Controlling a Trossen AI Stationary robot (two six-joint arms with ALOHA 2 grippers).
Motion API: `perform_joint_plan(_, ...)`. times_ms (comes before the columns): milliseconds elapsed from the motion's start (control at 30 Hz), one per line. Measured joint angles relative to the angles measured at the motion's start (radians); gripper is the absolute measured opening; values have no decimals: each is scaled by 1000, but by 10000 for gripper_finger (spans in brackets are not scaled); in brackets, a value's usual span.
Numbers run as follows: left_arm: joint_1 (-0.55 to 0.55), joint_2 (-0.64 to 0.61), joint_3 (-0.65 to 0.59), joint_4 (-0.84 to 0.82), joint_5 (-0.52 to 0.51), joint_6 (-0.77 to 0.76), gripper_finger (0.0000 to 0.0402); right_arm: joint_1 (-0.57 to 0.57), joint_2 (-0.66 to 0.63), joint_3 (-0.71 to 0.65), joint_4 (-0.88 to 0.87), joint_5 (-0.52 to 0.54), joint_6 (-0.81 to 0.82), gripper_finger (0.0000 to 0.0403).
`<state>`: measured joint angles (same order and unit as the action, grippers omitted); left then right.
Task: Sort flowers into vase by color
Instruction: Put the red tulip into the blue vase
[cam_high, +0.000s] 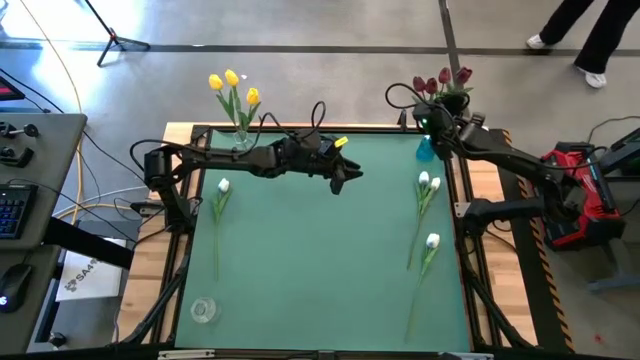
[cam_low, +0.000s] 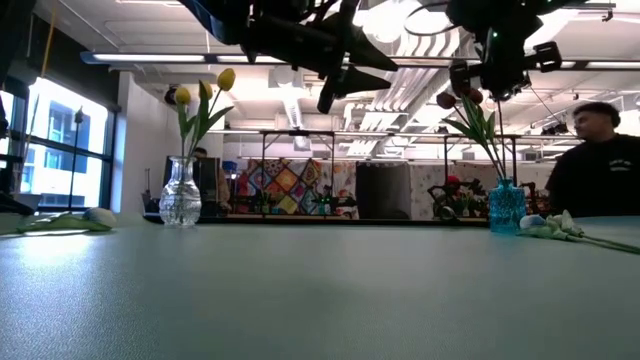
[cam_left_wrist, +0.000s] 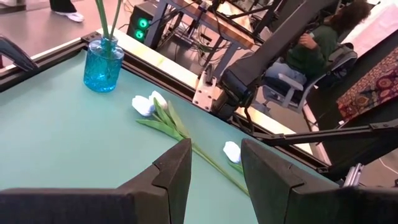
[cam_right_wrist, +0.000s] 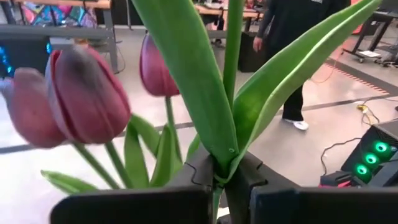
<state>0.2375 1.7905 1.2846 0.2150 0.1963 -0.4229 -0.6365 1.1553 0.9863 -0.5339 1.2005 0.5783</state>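
Right tool (cam_right_wrist: 227, 177) clenches a dark red tulip stem (cam_right_wrist: 231, 74) above the blue vase (cam_high: 425, 149) (left tool (cam_left_wrist: 214, 171) released).

Pretty bright all round, lit by ceiling strips (cam_low: 160, 57) overhead; window (cam_low: 55, 150) glares at the side in the low view; close-up red tulips (cam_right_wrist: 81, 93) look soft; table (cam_high: 320, 250) shadows stay faint.
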Motion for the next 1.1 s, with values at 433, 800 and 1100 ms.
perform_joint_plan(433, 0, 0, 0, 0, 3, -2, 128, -5, 2, 0, -31, -126, -63, 69)
perform_joint_plan(800, -2, 0, 0, -6, 10, -10, 128, -5, -12, 0, -102, -169, -7, 123)
perform_joint_plan(1100, -6, 0, 0, -10, 11, -11, 128, -5, -26, 138, -332, -306, 95, 129)
